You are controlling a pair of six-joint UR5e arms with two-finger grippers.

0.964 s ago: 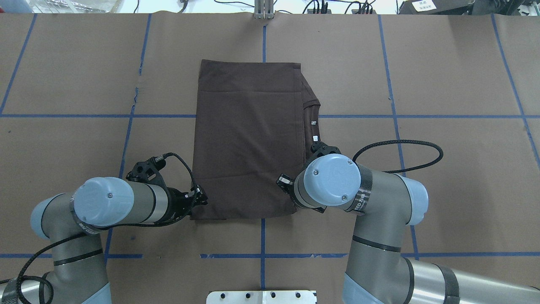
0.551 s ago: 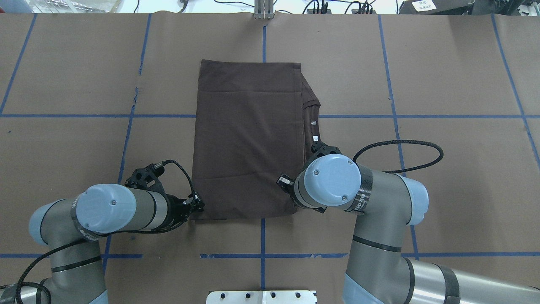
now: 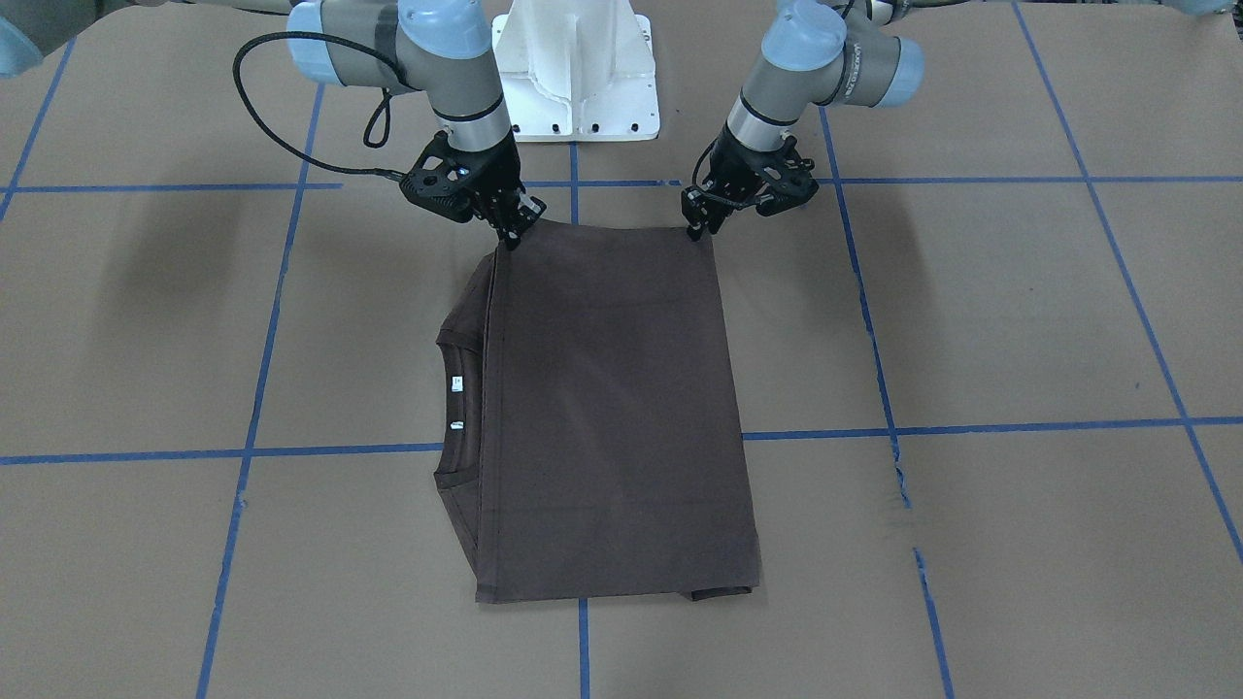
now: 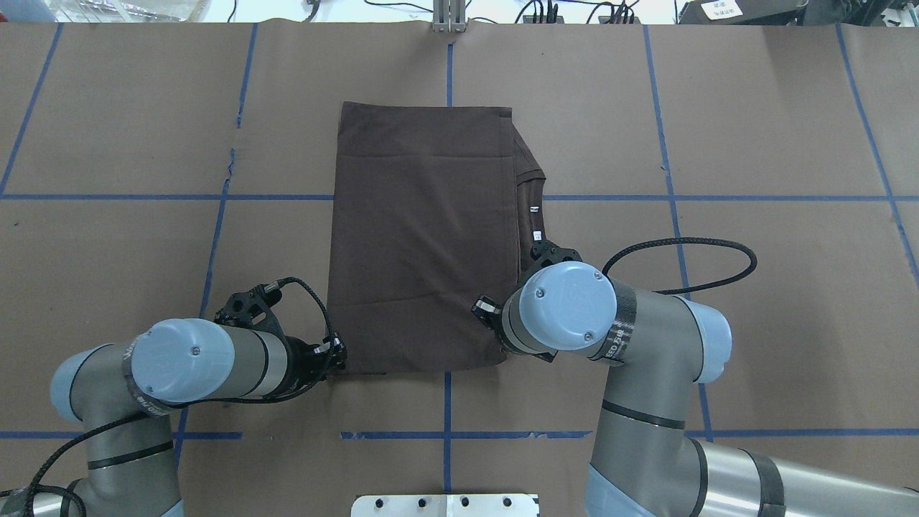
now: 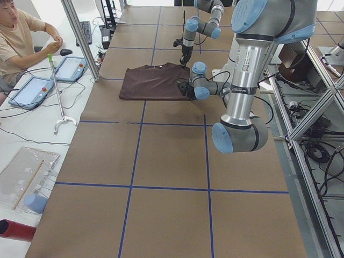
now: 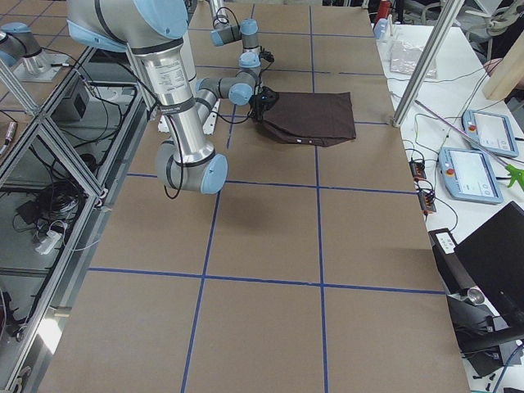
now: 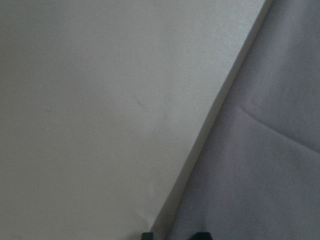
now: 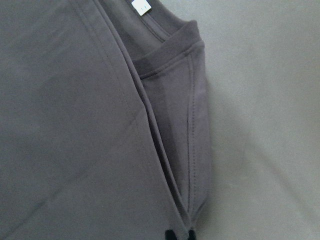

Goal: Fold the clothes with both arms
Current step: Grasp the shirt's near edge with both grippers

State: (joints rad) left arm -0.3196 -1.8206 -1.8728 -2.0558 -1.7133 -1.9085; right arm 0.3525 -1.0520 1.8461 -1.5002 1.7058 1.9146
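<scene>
On the table (image 4: 108, 108), papered brown and taped into a blue grid, the shirt (image 4: 423, 237) lies flat at the middle as a tall rectangle, its long sides running away from the robot. The sides are folded in, so the lengthwise folds look done. The collar (image 3: 449, 388), with its two white labels (image 3: 456, 382), pokes out from under the top layer on the robot's right. The left arm (image 4: 187, 359) reaches in low to the shirt's near left corner, and the right arm (image 4: 646, 330) stands over the near right corner. The left gripper (image 3: 699, 231) sits at its corner with the jaws a little apart. In its wrist view the fingertips (image 7: 146, 235) straddle the shirt's edge, and no firm pinch shows. The right gripper (image 3: 512, 238) is at its corner, a little above the table. Its fingertips (image 8: 170, 234) are nearly together with the layered corner between them, so it appears to have the cloth pinched. What looks left is the crosswise fold. The left gripper would have to close on its corner. Both arms would then lift the near edge together and carry it over to the far edge, halving the rectangle.
</scene>
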